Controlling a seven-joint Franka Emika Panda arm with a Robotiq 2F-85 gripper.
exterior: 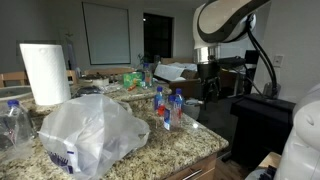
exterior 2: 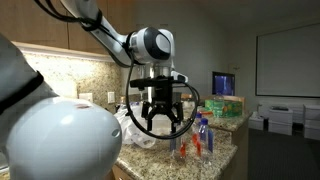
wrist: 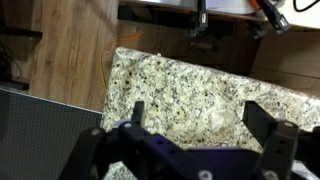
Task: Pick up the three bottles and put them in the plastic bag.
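Counter: a speckled beige granite countertop (exterior: 200,140) takes up the near scene. The wrist view looks down on one corner of it (wrist: 190,85), with brown wood flooring (wrist: 70,50) to the left.
Arm: a white robot arm (exterior: 225,18) arches in at the upper right in an exterior view.
Bag: a large crinkled translucent white plastic bag (exterior: 95,128) slumps on the near left of the counter, with a small blue print low on its near side.
Roll: a tall white paper-towel roll (exterior: 44,72) stands upright at the far left, behind the bag.
Water bottle: a larger clear ribbed water bottle (exterior: 14,125) sits at the left edge, just beside the bag.
Gripper: the black gripper (exterior 2: 160,122) hangs above the counter pointing straight down. Its jaws are spread wide with nothing between them, and it is clear of the bottles.
Bottles: three small clear plastic bottles with blue caps (exterior: 178,108) cluster just right of the bag, towards the counter's right end. Each stands upright with its long axis vertical and its cap up, and they are close together.
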